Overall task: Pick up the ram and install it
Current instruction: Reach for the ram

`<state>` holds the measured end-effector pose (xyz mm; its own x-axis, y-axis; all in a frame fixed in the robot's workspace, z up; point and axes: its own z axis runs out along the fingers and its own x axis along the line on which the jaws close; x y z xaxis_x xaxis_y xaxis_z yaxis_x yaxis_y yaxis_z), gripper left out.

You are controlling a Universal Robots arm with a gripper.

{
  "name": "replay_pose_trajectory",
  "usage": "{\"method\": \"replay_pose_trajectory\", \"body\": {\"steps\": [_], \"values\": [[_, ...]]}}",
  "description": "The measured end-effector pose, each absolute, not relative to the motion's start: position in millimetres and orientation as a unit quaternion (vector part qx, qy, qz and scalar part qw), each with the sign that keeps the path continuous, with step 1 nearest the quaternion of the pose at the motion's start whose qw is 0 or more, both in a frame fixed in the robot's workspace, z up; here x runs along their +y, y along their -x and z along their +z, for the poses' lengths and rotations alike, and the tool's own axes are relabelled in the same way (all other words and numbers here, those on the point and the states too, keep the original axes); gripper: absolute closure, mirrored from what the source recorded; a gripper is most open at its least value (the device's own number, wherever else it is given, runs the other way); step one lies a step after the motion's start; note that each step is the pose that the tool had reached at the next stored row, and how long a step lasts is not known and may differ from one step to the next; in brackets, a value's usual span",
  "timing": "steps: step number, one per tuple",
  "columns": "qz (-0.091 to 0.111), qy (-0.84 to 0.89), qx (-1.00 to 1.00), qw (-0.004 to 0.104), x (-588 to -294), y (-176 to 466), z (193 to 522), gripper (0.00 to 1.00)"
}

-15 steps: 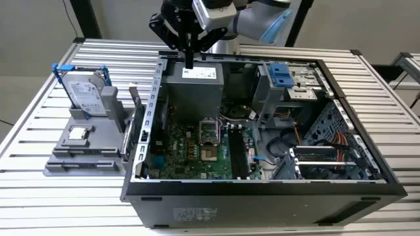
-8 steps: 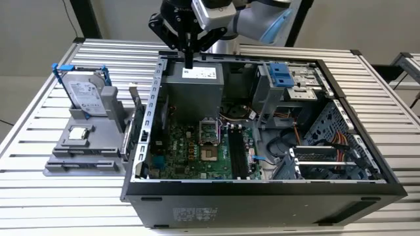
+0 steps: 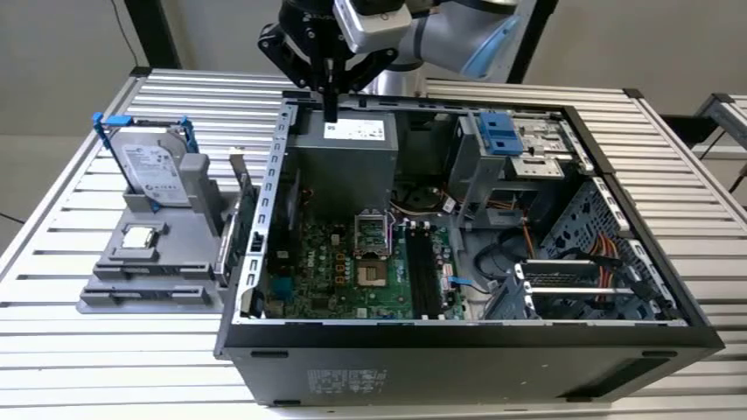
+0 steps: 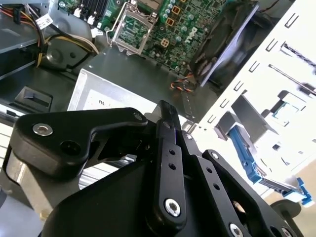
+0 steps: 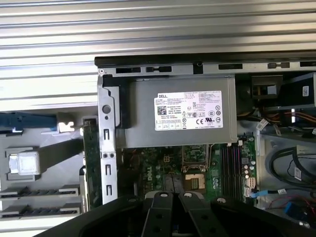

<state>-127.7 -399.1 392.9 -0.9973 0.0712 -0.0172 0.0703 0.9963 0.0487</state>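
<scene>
- exterior view: the gripper hangs clenched on nothing over the power supply, at the back rim of the open computer case.
- in the first wrist view the ram sits in the long slots at the near end of the grey holder, outside the case's side wall and well apart from the fingers.
- its long axis runs left to right, roughly square to that wall and to the motherboard's black slots.
- it looks light, thin, stiff and fragile; it is probably best pinched across its flat faces near the middle of the top edge, clear of the contacts.
</scene>
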Motion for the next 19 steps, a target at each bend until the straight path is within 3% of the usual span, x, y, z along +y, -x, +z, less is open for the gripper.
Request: {"method": "replay_pose_trajectory", "body": {"steps": [19], "values": [[0.024,-0.035,0.999,0.005,-399.5,138.0,392.7,1.00]]}}
